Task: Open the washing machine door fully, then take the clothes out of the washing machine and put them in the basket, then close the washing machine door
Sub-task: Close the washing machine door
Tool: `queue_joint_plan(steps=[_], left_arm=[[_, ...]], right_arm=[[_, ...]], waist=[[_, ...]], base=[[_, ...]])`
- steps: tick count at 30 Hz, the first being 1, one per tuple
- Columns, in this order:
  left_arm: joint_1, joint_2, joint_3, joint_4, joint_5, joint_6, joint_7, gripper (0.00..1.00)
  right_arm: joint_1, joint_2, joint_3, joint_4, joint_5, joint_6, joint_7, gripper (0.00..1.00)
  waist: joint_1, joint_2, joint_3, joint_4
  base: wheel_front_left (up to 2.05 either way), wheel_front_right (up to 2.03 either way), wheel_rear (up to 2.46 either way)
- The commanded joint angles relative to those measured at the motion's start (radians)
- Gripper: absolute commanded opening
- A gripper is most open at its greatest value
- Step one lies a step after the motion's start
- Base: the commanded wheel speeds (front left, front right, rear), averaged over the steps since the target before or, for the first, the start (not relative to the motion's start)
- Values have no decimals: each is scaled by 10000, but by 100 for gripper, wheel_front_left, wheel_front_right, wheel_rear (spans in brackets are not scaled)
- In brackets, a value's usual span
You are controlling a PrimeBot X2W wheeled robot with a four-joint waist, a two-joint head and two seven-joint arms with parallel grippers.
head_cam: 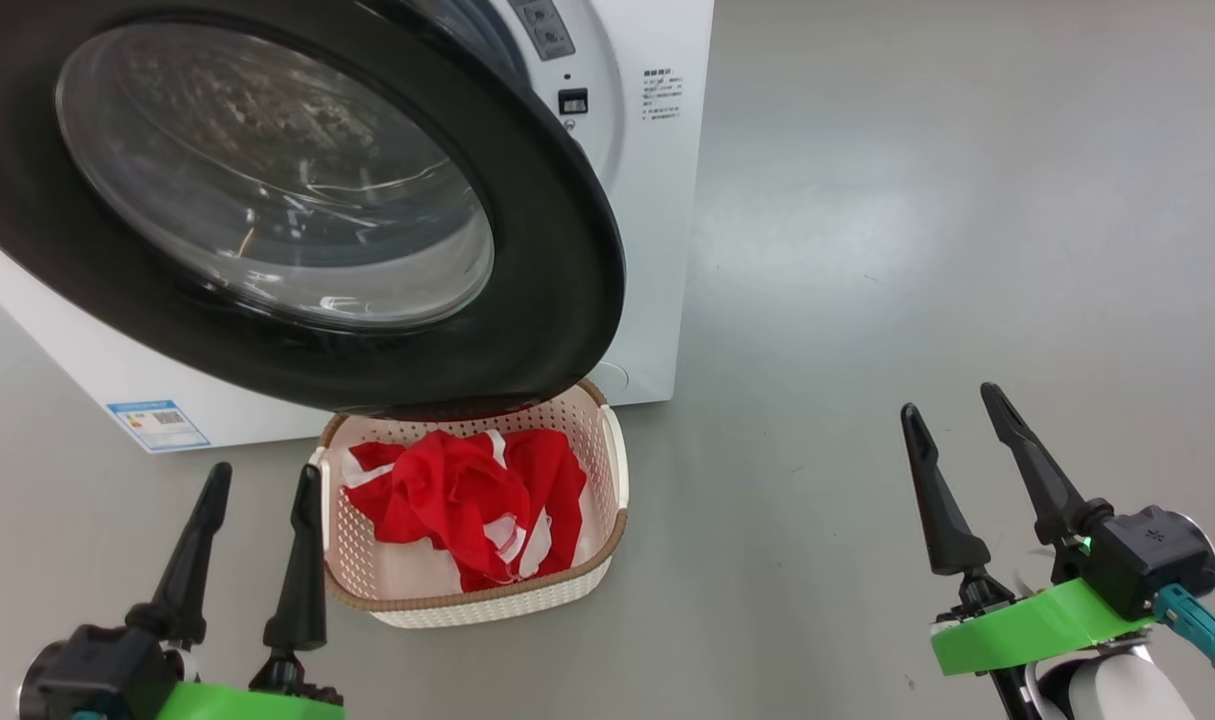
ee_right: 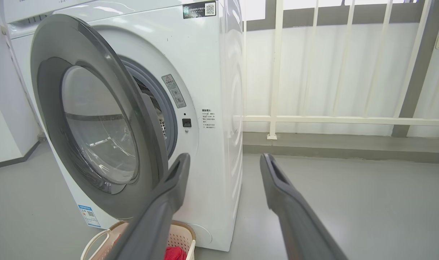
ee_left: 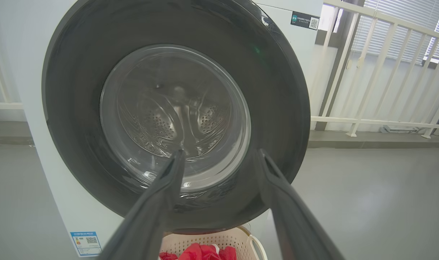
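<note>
Head view: red clothes [head_cam: 457, 495] lie in the basket [head_cam: 527, 598], door [head_cam: 567, 250] ajar

**Stickers on the washing machine [ee_right: 201, 54], none you could read**

You had a blue label sticker [head_cam: 157, 425] with a QR code low on its front and a black sticker [ee_right: 199, 9] with a QR code at its top corner. A grey notice sticker [ee_right: 173, 91] sat mid-front, with a small block of dark print [ee_right: 208, 119] just beside it. All the lettering was too small to make out.
</note>
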Motion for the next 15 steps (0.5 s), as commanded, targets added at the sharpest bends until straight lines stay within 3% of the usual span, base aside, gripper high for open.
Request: queue_joint_plan(steps=[1, 15], left_arm=[[-75, 97, 457, -262, 290, -29, -118, 100], [392, -280, 972, 40, 1621, -256, -119, 100]], right_arm=[[-31, 1, 117, -311, -3, 4, -63, 100], [290, 1, 97, -256, 172, 4, -63, 100]], waist=[[0, 0, -48, -31], [0, 0, -255, -204]], base=[[0, 0, 0], [0, 0, 0]])
